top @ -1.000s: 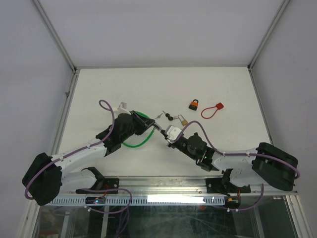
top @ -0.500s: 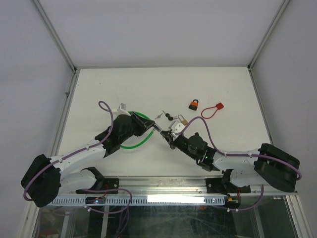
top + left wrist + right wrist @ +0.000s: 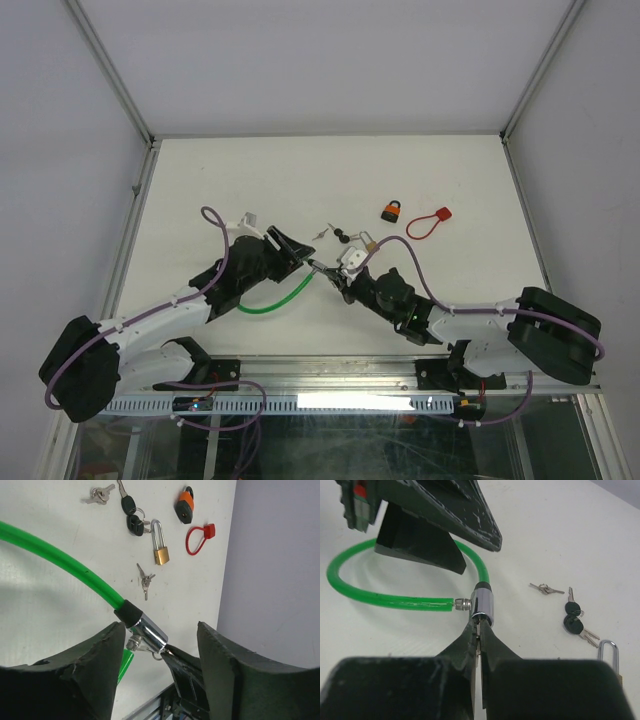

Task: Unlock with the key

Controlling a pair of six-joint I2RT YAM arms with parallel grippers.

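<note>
A green cable lock [image 3: 268, 304] loops on the white table, and both its ends meet at a chrome cylinder [image 3: 313, 265]. My right gripper [image 3: 479, 628] is shut on a key pushed into the cylinder's [image 3: 482, 605] near end. The cable's metal pin [image 3: 461, 603] meets the cylinder's side. My left gripper [image 3: 160, 630] is open, its black fingers [image 3: 102, 655] standing either side of the cylinder [image 3: 150, 634] with a wide gap on the right. In the left wrist view the right gripper's fingers [image 3: 185, 672] reach up to the cylinder.
Beyond the lock lie a brass padlock [image 3: 160, 555], an orange padlock [image 3: 392, 210], a red cable seal [image 3: 428, 222], two black-headed keys [image 3: 572, 617] and small silver key bunches [image 3: 145, 580] [image 3: 97, 495]. Grey walls close in the table's sides and back.
My left gripper has opened and let go of the chrome cylinder. The green cable has swung toward the near edge. My right gripper stays shut on the key.
</note>
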